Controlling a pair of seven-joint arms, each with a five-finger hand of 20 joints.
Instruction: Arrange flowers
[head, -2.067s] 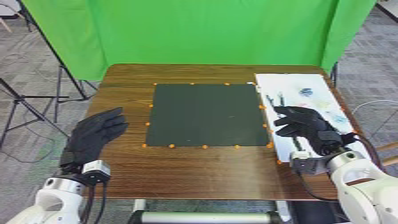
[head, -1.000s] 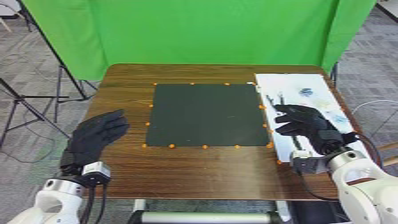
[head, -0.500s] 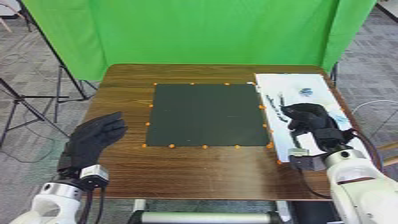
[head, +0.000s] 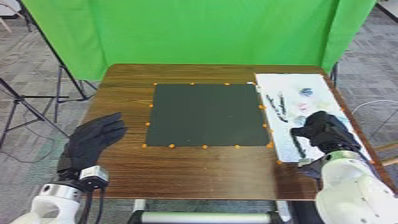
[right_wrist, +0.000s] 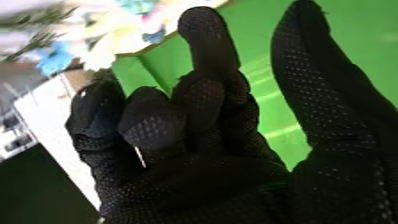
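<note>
My right hand (head: 325, 131) is over the right side of the white sheet (head: 277, 82), its fingers relaxed and holding nothing. On that sheet lie a blue flower (head: 306, 92), a faint pink flower (head: 303, 106) and dark green stems (head: 282, 107); the hand hides part of the sheet. In the right wrist view my right hand (right_wrist: 200, 175) is nearly closed, thumb apart, some fingers bent. Beyond its fingertips are a blue flower (right_wrist: 55, 56), pale yellow petals (right_wrist: 105, 46) and green leaves (right_wrist: 31, 30). My left hand (head: 92, 136) stays open at the table's left edge.
A dark square mat (head: 206, 115) with orange dots round its edge lies mid-table, left of the sheet. The brown table (head: 209, 170) extends in front of it. A green curtain (head: 213, 32) hangs behind the table.
My right hand has turned and shifted right, away from the green stems, uncovering more of them and the pink flower. The left hand has hardly moved.
</note>
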